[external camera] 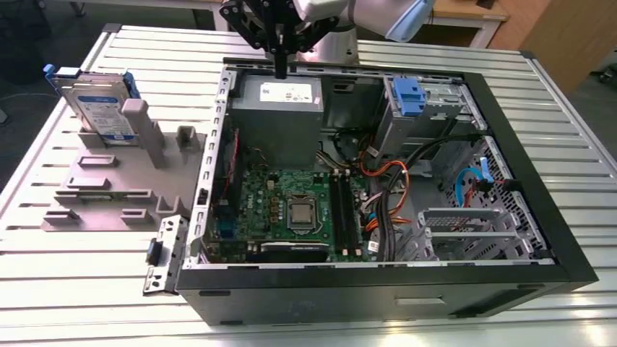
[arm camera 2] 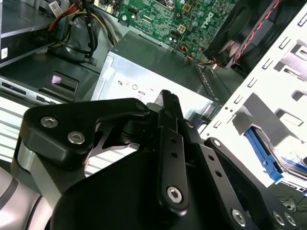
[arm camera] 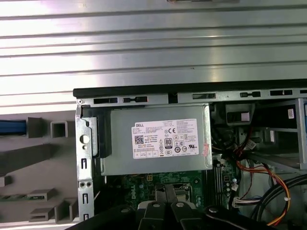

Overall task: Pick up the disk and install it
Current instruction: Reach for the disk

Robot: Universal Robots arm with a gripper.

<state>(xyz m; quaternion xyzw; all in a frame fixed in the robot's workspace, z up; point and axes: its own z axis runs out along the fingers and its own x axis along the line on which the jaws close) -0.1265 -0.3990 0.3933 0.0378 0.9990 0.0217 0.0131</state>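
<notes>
Now the gripper (external camera: 279, 70) hangs over the supply box (external camera: 274, 108) at the case's (external camera: 571, 249) far edge, jaws clenched on nothing; the disk (external camera: 100, 108) stands upright in the grey rack (external camera: 97, 189) by the table's (external camera: 77, 289) far corner on the exterior view's left, well apart

The exterior view looks steeply down from well away onto the power-supply box (external camera: 279, 119); the first wrist view faces straight down above it, close; the second wrist view slants past the gripper (arm camera 2: 169, 100) across it, closer; all three share it.
</notes>
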